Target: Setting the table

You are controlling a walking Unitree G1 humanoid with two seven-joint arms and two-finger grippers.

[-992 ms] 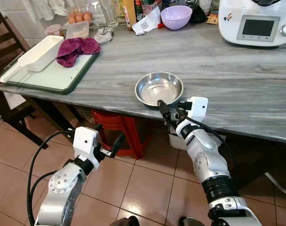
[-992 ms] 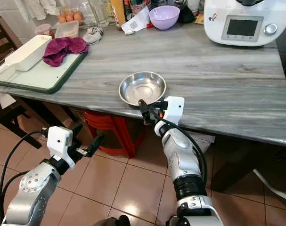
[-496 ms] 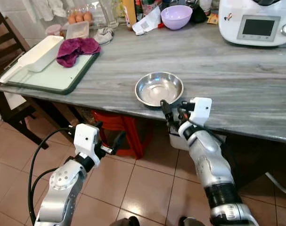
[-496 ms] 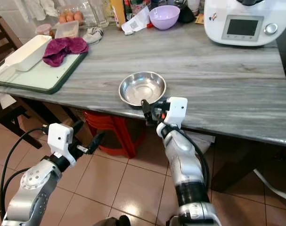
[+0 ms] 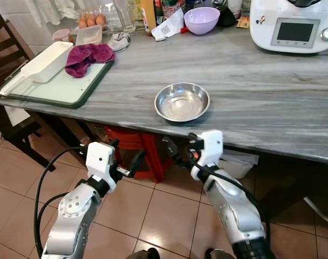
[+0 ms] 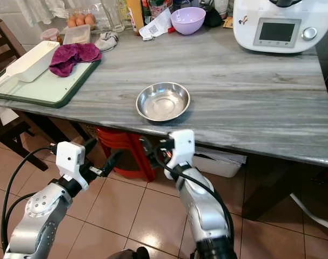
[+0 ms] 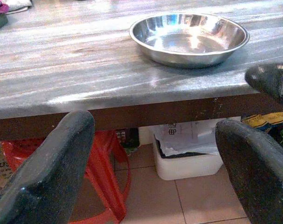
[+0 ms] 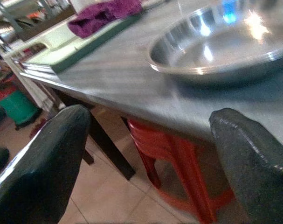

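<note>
A shiny steel bowl (image 5: 182,101) stands empty near the front edge of the grey marble table (image 5: 272,102). My right gripper (image 5: 180,149) is open at about the height of that edge, just in front of the bowl, with nothing between its fingers. In its wrist view the bowl (image 8: 225,42) lies above and beyond the two black fingers (image 8: 43,158). My left gripper (image 5: 132,162) is open too, further left, over the tiled floor. From the left wrist the bowl (image 7: 188,37) sits on the tabletop, with the fingers (image 7: 52,172) in front of the edge.
A green tray (image 5: 66,89) at the table's left holds a white container (image 5: 45,60) and a purple cloth (image 5: 89,55). A lilac bowl (image 5: 201,19) and a white kitchen machine (image 5: 293,24) stand at the back. Under the table is a red stool (image 5: 134,141); a dark chair (image 5: 7,48) stands at the left.
My right gripper has drawn back from the bowl's rim and shifted left. The bowl stays where it was. The left arm has barely moved.
</note>
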